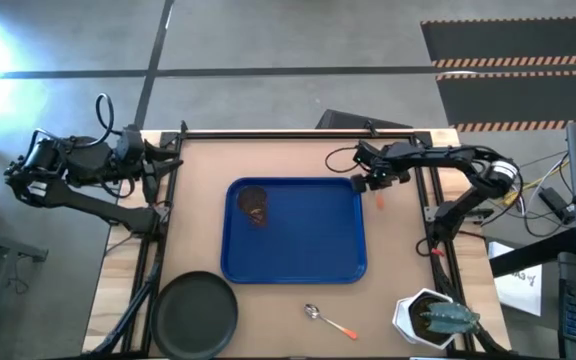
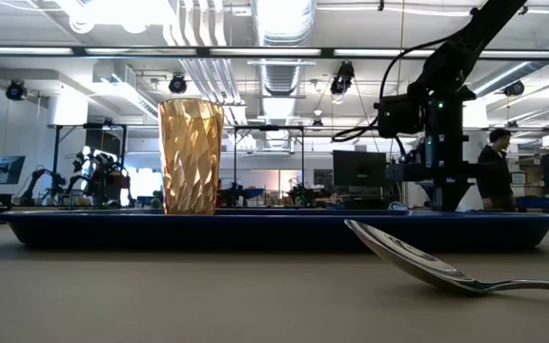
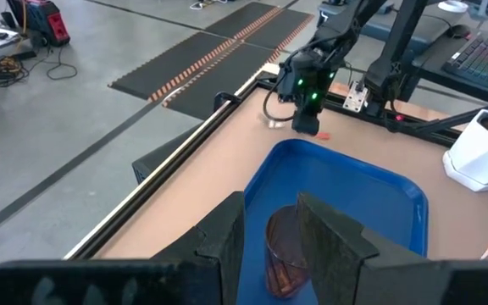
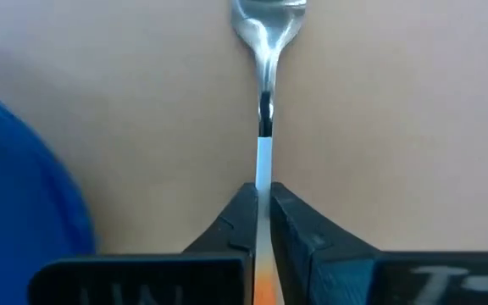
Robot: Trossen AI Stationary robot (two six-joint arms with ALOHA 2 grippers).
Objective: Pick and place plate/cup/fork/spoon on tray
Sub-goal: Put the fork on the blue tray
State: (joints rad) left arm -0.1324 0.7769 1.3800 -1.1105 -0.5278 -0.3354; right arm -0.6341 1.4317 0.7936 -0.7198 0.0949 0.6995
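fork clamped by its handle in right gripper, long axis in line with the fingers, just beside tray corner. left gripper parted, waiting at table edge.

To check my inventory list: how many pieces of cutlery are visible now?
2. The spoon lies on the table in front of the tray; another utensil is clamped in the right gripper beside the tray's far right corner. None seems hidden.

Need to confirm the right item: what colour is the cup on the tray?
Amber-brown, translucent, with a faceted pattern: the cup, clearest in the low view.
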